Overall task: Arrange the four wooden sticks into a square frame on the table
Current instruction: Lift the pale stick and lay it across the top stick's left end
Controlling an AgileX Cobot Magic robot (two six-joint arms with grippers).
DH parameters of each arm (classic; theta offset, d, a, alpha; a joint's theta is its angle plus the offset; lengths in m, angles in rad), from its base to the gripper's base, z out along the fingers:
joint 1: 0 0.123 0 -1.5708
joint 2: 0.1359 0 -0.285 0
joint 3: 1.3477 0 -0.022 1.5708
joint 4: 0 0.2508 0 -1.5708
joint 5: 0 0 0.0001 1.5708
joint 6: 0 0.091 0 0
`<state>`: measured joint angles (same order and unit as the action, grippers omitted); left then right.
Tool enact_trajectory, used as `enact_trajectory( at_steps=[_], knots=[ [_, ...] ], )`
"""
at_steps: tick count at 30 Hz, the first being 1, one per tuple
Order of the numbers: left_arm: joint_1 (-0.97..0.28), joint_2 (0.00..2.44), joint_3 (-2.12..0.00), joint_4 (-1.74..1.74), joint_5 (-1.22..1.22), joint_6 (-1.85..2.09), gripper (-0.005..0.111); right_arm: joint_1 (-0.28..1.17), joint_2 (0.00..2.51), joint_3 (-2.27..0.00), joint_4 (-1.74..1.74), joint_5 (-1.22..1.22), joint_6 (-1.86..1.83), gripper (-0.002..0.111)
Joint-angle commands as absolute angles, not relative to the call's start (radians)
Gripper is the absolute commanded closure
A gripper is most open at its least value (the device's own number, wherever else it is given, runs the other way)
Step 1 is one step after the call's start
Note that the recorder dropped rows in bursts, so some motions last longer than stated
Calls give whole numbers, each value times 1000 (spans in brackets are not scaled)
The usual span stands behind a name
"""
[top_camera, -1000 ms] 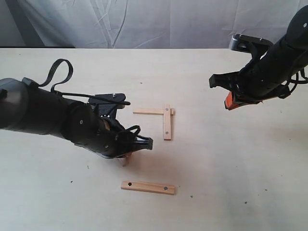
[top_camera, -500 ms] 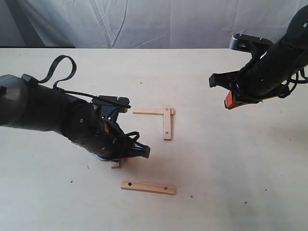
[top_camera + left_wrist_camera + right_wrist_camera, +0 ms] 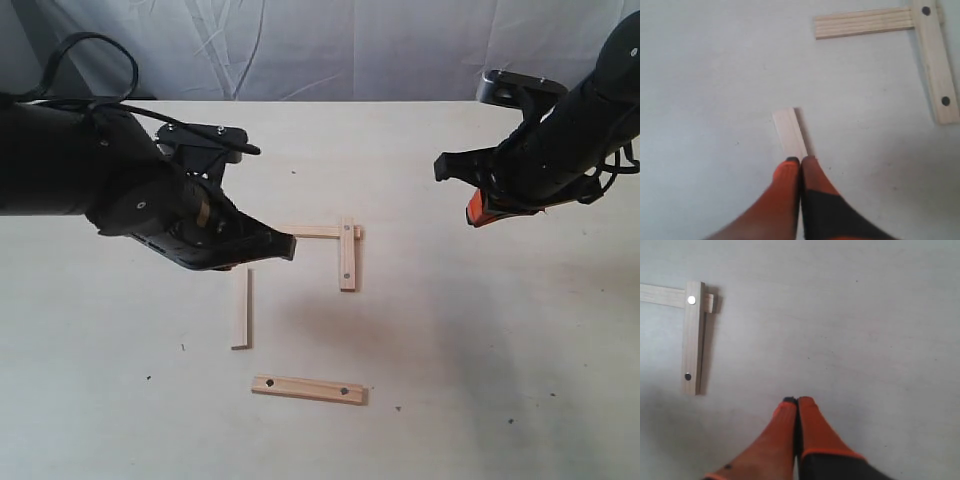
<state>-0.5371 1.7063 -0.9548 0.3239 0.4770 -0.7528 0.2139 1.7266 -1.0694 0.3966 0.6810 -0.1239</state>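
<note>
Two of the four wooden sticks form an L: a plain stick [image 3: 305, 232] [image 3: 865, 22] and a holed stick [image 3: 347, 254] [image 3: 935, 60] [image 3: 692, 337] lapped over its right end. A second plain stick [image 3: 241, 309] [image 3: 789, 132] lies flat left of the L, roughly parallel to the holed one. The other holed stick [image 3: 308, 388] lies apart, nearer the front. My left gripper [image 3: 268, 247] [image 3: 800, 161] hovers shut just above the loose plain stick's far end, holding nothing. My right gripper [image 3: 480, 208] [image 3: 797, 401] hangs shut and empty to the right of the L.
The table [image 3: 480, 340] is pale cream with tiny dark specks. A white cloth backdrop [image 3: 320, 45] hangs behind its far edge. The bulky left arm [image 3: 90, 185] covers the table's left side.
My left arm has risen and pulled back toward the far left. The plain stick that was under its gripper now lies uncovered on the table. The right arm has not moved.
</note>
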Motion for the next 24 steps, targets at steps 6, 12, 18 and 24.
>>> enact_trajectory(
  at_steps=[6,12,18,24],
  knots=[
    [-541,1810,-957,284,466,-810,73,211,1722,-1063,394,664,-130,108],
    [-541,1863,-957,253,453,-808,67,211,1722,-1063,394,656,-130,108],
    [-541,1893,-957,233,430,-800,67,211,1722,-1063,394,653,-130,108],
    [-541,1912,-957,244,456,-732,81,211,1722,-1063,397,644,-130,108]
  ],
)
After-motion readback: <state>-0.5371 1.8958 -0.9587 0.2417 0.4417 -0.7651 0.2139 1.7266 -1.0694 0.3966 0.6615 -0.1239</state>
